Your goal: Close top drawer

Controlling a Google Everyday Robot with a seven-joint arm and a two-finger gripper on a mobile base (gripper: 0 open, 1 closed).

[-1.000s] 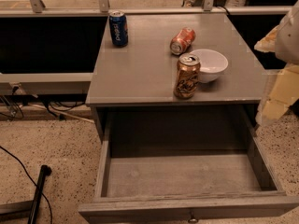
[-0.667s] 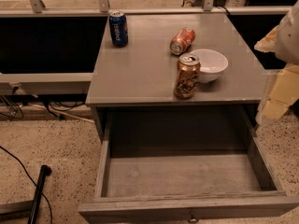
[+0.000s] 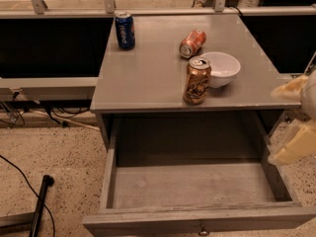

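Tabletop (image 3: 148,78) holds cans (image 3: 197,80), bowl (image 3: 222,68); top drawer (image 3: 192,184) open; jaws spread at right.

Speckled terrazzo floor (image 3: 59,152), grey cabinet top (image 3: 148,78), dark panels (image 3: 49,48) behind

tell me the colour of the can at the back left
The can is blue, clear in the camera view; gripper at right edge.

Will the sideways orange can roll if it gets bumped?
Probably: the orange can lies on its side, so it could roll easily. It is small, so likely light. The gripper sits open at the right, beside the open top drawer.
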